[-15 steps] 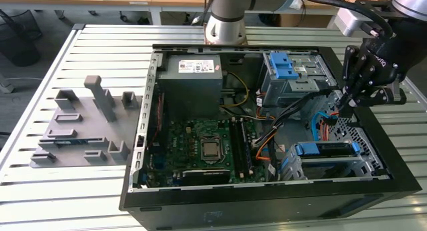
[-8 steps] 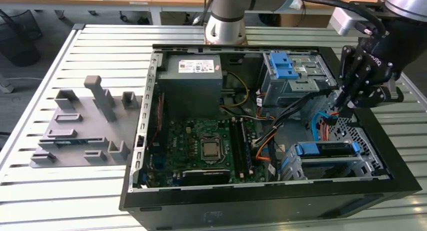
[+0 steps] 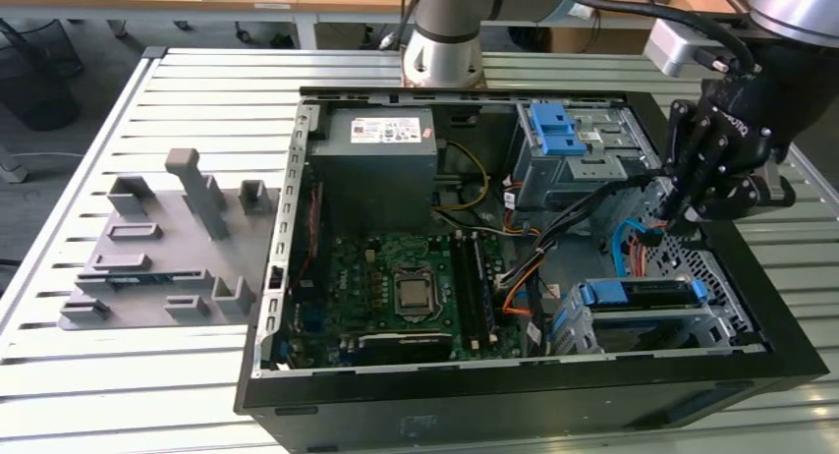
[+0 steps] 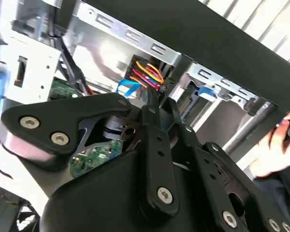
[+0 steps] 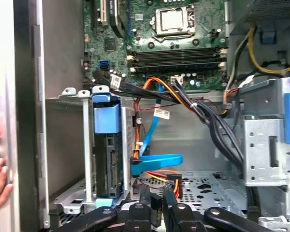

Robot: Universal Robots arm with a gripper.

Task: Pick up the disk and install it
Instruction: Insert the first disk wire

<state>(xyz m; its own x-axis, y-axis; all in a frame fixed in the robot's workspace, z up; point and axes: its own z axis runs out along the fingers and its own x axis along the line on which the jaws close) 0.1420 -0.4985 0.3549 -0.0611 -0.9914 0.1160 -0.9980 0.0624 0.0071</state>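
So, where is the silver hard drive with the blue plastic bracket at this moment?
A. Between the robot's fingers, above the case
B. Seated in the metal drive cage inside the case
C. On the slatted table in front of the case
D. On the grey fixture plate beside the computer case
B: the silver hard drive with the blue plastic bracket sits in the metal drive cage inside the black computer case; the first wrist view shows it slotted there too.

Slatted metal table [image 3: 157, 375]: open PC case [image 3: 525, 395], grey fixture [image 3: 164, 257] beside.
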